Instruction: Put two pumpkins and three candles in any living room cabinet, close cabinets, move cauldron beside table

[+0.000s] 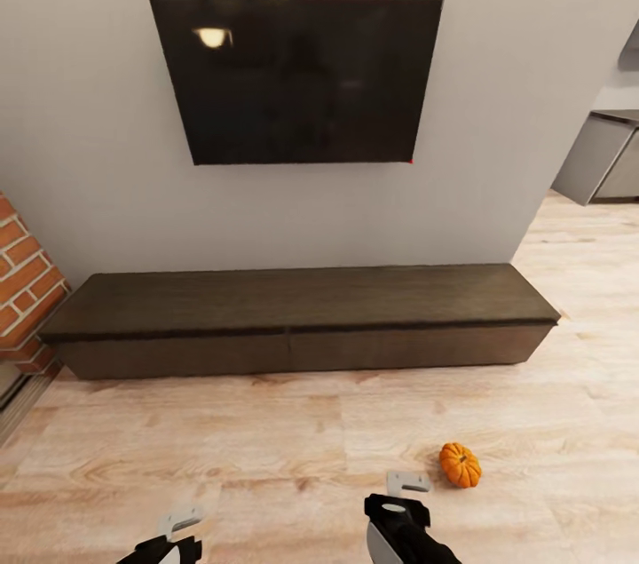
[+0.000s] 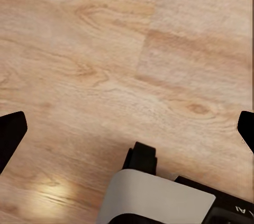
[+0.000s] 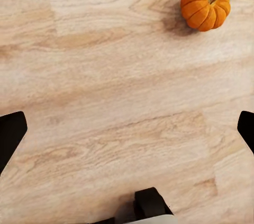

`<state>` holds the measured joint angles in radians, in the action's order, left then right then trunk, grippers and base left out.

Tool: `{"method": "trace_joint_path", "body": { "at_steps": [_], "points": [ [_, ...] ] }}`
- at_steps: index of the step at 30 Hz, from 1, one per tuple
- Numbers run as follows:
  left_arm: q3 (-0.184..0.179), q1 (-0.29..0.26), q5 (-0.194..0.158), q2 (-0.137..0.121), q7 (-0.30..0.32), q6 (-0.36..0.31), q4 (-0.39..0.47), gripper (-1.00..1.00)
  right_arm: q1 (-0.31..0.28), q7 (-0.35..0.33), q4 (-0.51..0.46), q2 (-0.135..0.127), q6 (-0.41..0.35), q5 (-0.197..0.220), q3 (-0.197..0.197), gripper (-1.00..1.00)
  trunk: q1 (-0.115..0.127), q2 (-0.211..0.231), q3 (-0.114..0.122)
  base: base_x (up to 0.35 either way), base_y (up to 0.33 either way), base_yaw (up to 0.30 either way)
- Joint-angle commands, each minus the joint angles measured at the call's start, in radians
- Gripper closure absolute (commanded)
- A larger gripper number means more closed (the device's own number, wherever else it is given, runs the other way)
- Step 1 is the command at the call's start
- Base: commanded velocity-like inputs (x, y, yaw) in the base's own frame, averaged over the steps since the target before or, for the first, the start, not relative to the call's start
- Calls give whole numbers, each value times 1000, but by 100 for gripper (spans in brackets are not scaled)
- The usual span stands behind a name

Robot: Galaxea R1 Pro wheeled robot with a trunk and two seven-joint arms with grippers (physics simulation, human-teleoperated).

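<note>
One small orange ribbed pumpkin (image 1: 460, 464) lies on the wooden floor in front of the right part of the cabinet (image 1: 297, 315); the right wrist view shows the pumpkin (image 3: 205, 6) too. The cabinet is a long, low dark-brown unit against the wall, its fronts shut and its top bare. My right gripper (image 1: 404, 502) hovers above the floor just left of the pumpkin, open and empty, its fingers (image 3: 11, 134) spread wide. My left gripper (image 1: 177, 537) hangs open over bare floor, fingers (image 2: 10, 134) wide apart. The other pumpkin, the candles and the cauldron are out of view.
A dark TV screen (image 1: 297, 80) hangs on the wall above the cabinet. Red brickwork (image 1: 22, 280) stands at the cabinet's left end. Grey kitchen cupboards (image 1: 608, 155) sit at the far right. A grey and black part of my own body (image 2: 153, 197) lies below the left gripper.
</note>
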<state>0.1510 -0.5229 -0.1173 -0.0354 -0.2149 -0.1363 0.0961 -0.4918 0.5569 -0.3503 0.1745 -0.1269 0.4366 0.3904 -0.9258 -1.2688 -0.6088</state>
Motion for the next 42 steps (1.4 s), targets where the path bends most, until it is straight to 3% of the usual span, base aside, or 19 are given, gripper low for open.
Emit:
{"method": "trace_joint_path", "body": {
  "at_steps": [1, 8, 21, 42],
  "points": [
    [-1, 0, -10, 0, -3, -5, 2, -100, 0, 5, -1, 0, -4, -1, 5, -100, 0, 0, -1, 112, -88, 45],
    [-1, 0, -10, 0, -3, -5, 2, -100, 0, 0, 0, 0, 30, 0, 5, -100, 0, 0, -1, 36, -17, -16],
    [-1, 0, -10, 0, -3, -5, 2, -100, 0, -2, -1, 0, 35, 0, 8, -100, 0, 0, 7, 100, -33, -203],
    [0, 0, -10, -1, -3, -5, 2, -100, 1, -1, -1, 0, 37, -8, 11, -100, 0, 0, 2, 207, -33, 51]
  ]
}}
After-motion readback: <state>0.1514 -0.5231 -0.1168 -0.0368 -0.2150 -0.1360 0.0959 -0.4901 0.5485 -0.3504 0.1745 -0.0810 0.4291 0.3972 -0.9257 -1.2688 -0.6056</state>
